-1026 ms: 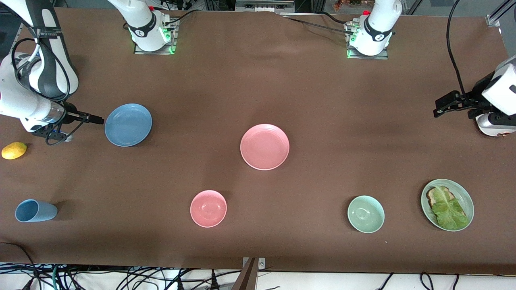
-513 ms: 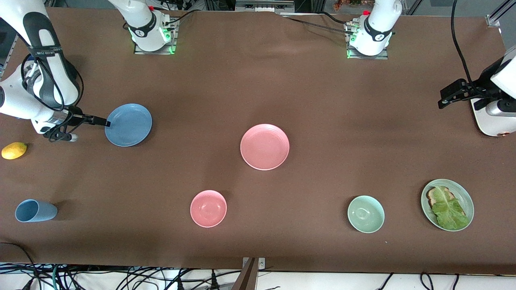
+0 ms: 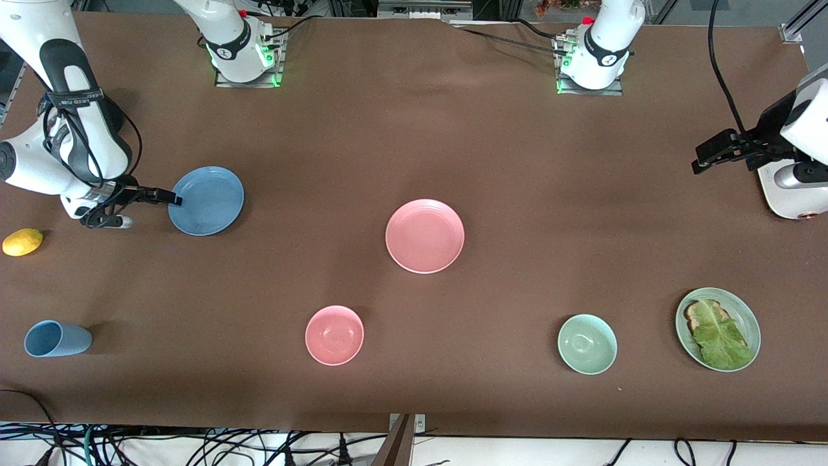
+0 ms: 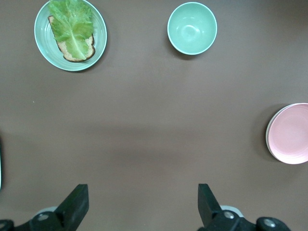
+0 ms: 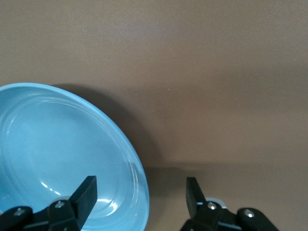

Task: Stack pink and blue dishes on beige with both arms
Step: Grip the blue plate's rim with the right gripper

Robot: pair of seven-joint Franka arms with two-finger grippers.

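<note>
The blue plate (image 3: 210, 202) (image 5: 57, 144) lies flat toward the right arm's end of the table. My right gripper (image 3: 174, 197) (image 5: 142, 185) is open at its rim, low to the table. One finger is over the plate's inside, the other outside the rim. The pink plate (image 3: 424, 235) (image 4: 290, 134) lies flat at the table's middle, untouched. My left gripper (image 3: 702, 162) (image 4: 143, 192) hangs open and empty above bare table at the left arm's end. The beige plate is out of view.
A lemon (image 3: 22, 241) and a blue cup (image 3: 55, 338) on its side lie at the right arm's end. Near the front edge are a pink bowl (image 3: 334, 334), a green bowl (image 3: 587, 343) (image 4: 191, 28) and a green plate (image 3: 750, 320) (image 4: 98, 43) with toast and lettuce.
My right gripper has come down at the blue plate until its fingers straddle the rim. The left gripper has shifted slightly in the air. The plates have not moved.
</note>
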